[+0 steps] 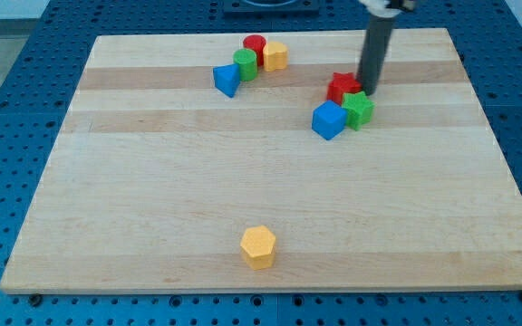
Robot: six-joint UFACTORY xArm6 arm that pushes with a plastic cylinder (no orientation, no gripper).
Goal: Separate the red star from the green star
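The red star [341,86] lies at the board's upper right, touching the green star [359,110] just below and to its right. A blue cube [329,119] touches the green star's left side. My tip [367,91] is down at the red star's right edge, just above the green star, close against both.
A cluster sits at the top middle: a red cylinder [255,45], a green cylinder [245,63], a yellow block [275,56] and a blue triangular block [227,80]. A yellow hexagon [258,247] lies near the bottom edge. The wooden board [152,199] rests on a blue perforated table.
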